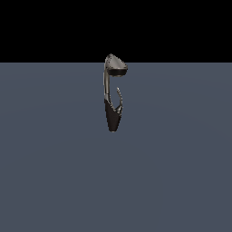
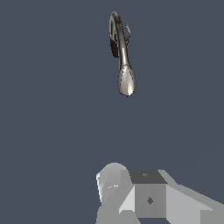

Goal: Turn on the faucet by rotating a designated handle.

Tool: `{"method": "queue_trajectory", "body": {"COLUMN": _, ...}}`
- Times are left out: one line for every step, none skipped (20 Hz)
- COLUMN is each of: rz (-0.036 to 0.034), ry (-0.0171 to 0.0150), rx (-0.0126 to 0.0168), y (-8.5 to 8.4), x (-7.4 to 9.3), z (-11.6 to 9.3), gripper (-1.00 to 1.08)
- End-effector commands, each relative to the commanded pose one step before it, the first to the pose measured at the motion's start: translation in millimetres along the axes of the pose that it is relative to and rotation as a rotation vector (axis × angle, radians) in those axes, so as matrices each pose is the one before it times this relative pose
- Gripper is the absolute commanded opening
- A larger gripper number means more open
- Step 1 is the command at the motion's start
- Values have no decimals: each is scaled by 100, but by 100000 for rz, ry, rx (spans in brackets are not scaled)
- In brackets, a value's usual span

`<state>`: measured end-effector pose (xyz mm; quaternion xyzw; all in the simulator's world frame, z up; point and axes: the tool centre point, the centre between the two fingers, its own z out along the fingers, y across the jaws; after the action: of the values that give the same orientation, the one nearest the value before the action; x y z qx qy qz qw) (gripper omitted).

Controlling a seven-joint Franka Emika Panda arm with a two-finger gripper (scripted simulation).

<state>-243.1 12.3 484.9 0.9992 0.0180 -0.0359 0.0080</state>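
The faucet [image 1: 107, 88] stands upright on the grey floor, with a tapered black base, a slim neck and a broad hooded head [image 1: 116, 65]. Its handle [image 1: 119, 97], a thin curved silver prong, rises from the base on the exterior view's right of the neck. In the wrist view I look down on the faucet [image 2: 121, 48], with the head [image 2: 127, 81] nearest and the handle [image 2: 127, 33] beside the neck. My gripper [image 2: 131, 190] shows only as pale grey blocks at the picture's edge, well apart from the faucet. How its jaws stand is unclear. No arm appears in the exterior view.
A flat blue-grey floor [image 1: 181, 172] spreads around the faucet, meeting a black background behind it.
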Motion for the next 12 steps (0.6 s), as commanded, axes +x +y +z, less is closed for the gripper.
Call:
{"method": "queue_trajectory", "body": {"rz": 1566, "ry": -633, "rx": 1191, "y": -120, "x": 571, "z": 94, "gripper": -100}}
{"method": "queue_trajectory", "body": {"rz": 876, "ry": -307, "rx": 653, "y": -66, "x": 310, "z": 42, "gripper": -100}}
{"method": "queue_trajectory", "body": {"rz": 961, "ry": -348, "rx": 713, "y": -75, "x": 342, "z": 50, "gripper": -100}}
{"method": "queue_trajectory", "body": {"rz": 1048, "ry": -392, "rx": 773, "y": -84, "x": 374, "z": 60, "gripper": -100}}
{"method": "queue_trajectory", "body": {"rz": 1147, "ry": -433, "rx": 838, "y": -93, "x": 408, "z": 69, "gripper": -100}}
{"method": "queue_trajectory", "body": {"rz": 1263, "ry": -474, "rx": 911, "y": -102, "x": 447, "z": 79, "gripper": -100}}
{"method": "queue_trajectory", "body": {"rz": 1374, "ry": -517, "rx": 979, "y": -112, "x": 483, "z": 90, "gripper": -100}}
{"method": "queue_trajectory", "body": {"rz": 1485, "ry": -564, "rx": 1045, "y": -122, "x": 521, "z": 103, "gripper": -100}}
{"method": "queue_trajectory", "body": {"rz": 1602, "ry": -613, "rx": 1111, "y": -132, "x": 559, "z": 117, "gripper": -100}}
{"method": "queue_trajectory", "body": {"rz": 1723, "ry": -662, "rx": 1177, "y": -144, "x": 598, "z": 132, "gripper": -100}}
{"method": "queue_trajectory", "body": {"rz": 1845, "ry": -714, "rx": 1240, "y": -156, "x": 637, "z": 149, "gripper": -100}}
{"method": "queue_trajectory", "body": {"rz": 1971, "ry": -767, "rx": 1303, "y": -167, "x": 677, "z": 167, "gripper": -100}}
